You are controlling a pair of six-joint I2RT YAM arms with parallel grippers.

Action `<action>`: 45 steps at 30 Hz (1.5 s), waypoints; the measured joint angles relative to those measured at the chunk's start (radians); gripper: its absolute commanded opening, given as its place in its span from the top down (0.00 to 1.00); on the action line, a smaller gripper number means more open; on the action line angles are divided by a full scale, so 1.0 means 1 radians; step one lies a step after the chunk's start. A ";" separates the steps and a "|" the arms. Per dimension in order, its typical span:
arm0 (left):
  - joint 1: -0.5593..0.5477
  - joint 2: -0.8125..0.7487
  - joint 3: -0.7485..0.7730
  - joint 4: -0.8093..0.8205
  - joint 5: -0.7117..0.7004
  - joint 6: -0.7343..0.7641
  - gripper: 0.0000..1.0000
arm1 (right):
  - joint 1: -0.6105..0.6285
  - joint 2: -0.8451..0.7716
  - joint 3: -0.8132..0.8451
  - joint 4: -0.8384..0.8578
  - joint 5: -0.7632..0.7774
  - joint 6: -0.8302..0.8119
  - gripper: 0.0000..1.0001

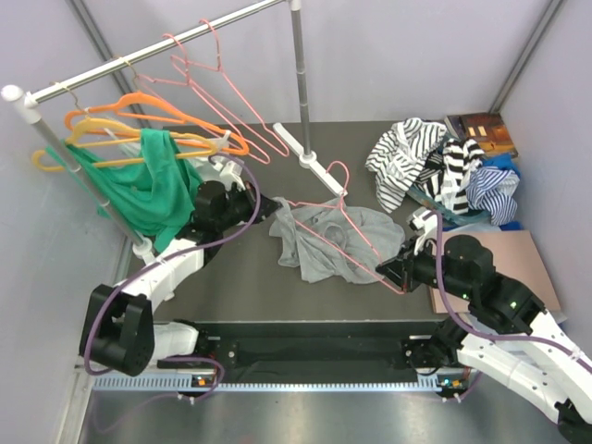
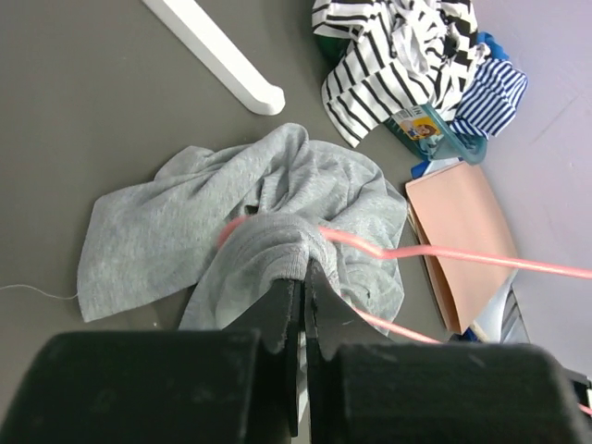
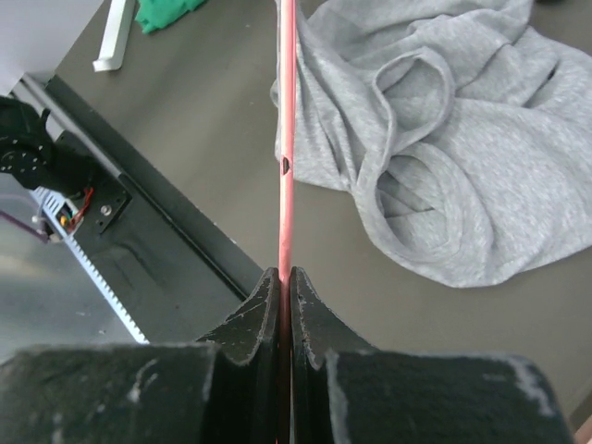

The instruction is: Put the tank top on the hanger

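Note:
The grey tank top (image 1: 328, 242) lies crumpled in the middle of the dark table. My left gripper (image 1: 274, 203) is at its far-left corner, shut on a raised fold of the knit; the left wrist view shows the tank top (image 2: 185, 231) bunched into my gripper (image 2: 303, 274). A thin pink wire hanger (image 1: 346, 190) lies slanted across the garment. My right gripper (image 1: 400, 277) is shut on its near corner. In the right wrist view the hanger (image 3: 287, 139) runs straight out from my gripper (image 3: 284, 277), with the tank top (image 3: 462, 166) to its right. The pink hanger (image 2: 462, 254) crosses the fabric beside my left fingers.
A clothes rail (image 1: 148, 51) at the back left carries orange and yellow hangers (image 1: 139, 120), a green garment (image 1: 148, 190) and more pink hangers (image 1: 213, 69). Its white foot (image 1: 301, 148) rests behind the tank top. Striped clothes (image 1: 435, 166) and a tan board (image 1: 518, 259) lie at the right.

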 measured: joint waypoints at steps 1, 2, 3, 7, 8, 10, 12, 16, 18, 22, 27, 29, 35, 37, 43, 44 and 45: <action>0.003 -0.013 0.000 -0.006 0.006 0.008 1.00 | 0.000 0.000 -0.002 0.005 -0.011 -0.002 1.00; 0.006 -0.024 0.000 -0.011 0.008 0.018 1.00 | 0.000 0.001 -0.002 0.005 -0.019 -0.003 1.00; 0.010 -0.032 0.000 -0.018 0.006 0.024 1.00 | 0.000 0.002 -0.002 0.005 -0.027 -0.003 1.00; 0.037 -0.058 0.000 -0.077 -0.014 0.071 1.00 | 0.000 0.000 -0.002 0.002 -0.050 -0.003 1.00; 0.045 -0.060 0.000 -0.090 -0.022 0.079 1.00 | 0.000 -0.003 -0.002 0.001 -0.053 -0.003 1.00; 0.058 -0.067 0.000 -0.111 -0.032 0.095 1.00 | 0.000 -0.010 -0.002 -0.004 -0.063 -0.002 1.00; 0.066 -0.074 -0.001 -0.121 -0.032 0.103 1.00 | 0.000 -0.019 -0.002 -0.003 -0.072 -0.001 1.00; 0.068 -0.100 -0.004 -0.121 -0.025 0.121 1.00 | 0.000 -0.029 -0.019 0.009 -0.092 0.006 1.00; 0.068 -0.110 -0.005 -0.120 -0.017 0.127 1.00 | 0.000 -0.028 -0.035 0.014 -0.100 0.008 1.00; 0.069 -0.127 -0.008 -0.118 0.023 0.143 1.00 | 0.000 -0.019 -0.058 0.023 -0.113 0.013 1.00; 0.071 -0.142 -0.019 -0.096 0.131 0.155 1.00 | 0.000 0.000 -0.075 0.060 -0.123 0.013 1.00; 0.071 -0.145 -0.021 -0.094 0.175 0.163 1.00 | 0.000 0.007 -0.080 0.082 -0.132 0.014 1.00; 0.072 -0.158 -0.021 -0.088 0.306 0.179 1.00 | 0.000 0.019 -0.105 0.148 -0.147 0.023 1.00; 0.072 -0.158 -0.021 -0.090 0.344 0.183 1.00 | 0.000 0.027 -0.114 0.167 -0.148 0.024 1.00; 0.072 -0.173 0.002 -0.207 0.318 0.248 0.57 | 0.000 0.052 -0.133 0.215 -0.149 0.033 1.00; 0.072 -0.179 0.013 -0.240 0.285 0.262 0.47 | 0.000 0.055 -0.133 0.221 -0.149 0.033 1.00; 0.072 -0.190 0.023 -0.274 0.244 0.271 0.35 | 0.000 0.055 -0.133 0.227 -0.149 0.034 1.00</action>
